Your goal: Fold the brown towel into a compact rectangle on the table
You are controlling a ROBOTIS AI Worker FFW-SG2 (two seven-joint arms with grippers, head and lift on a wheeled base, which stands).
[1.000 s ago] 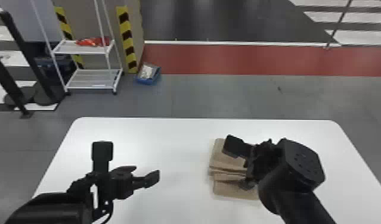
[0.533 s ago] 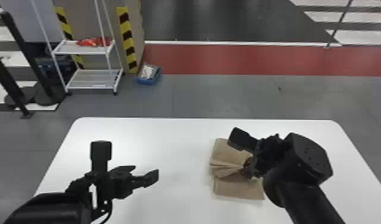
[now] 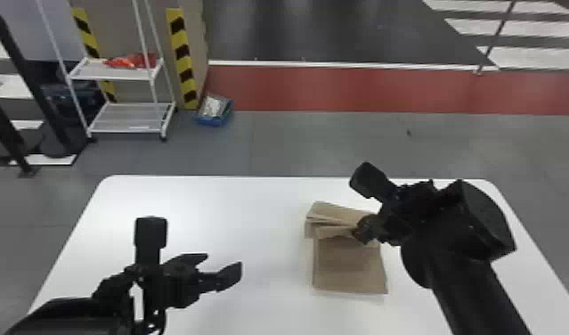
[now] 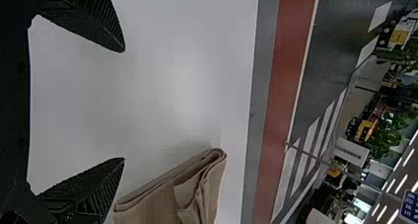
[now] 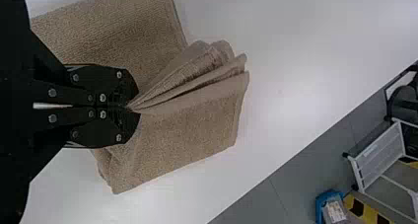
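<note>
right fingers [image 3: 366, 229] pinching brown towel [image 3: 350, 269], long axis forward, folds pointing left

Head view high (wrist views nearer)

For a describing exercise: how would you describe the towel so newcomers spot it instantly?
Find the white table, then look just right of its middle. There lies the brown towel, some folds pinched by the right gripper. Unlike that black gripper, it is soft brown cloth.
</note>
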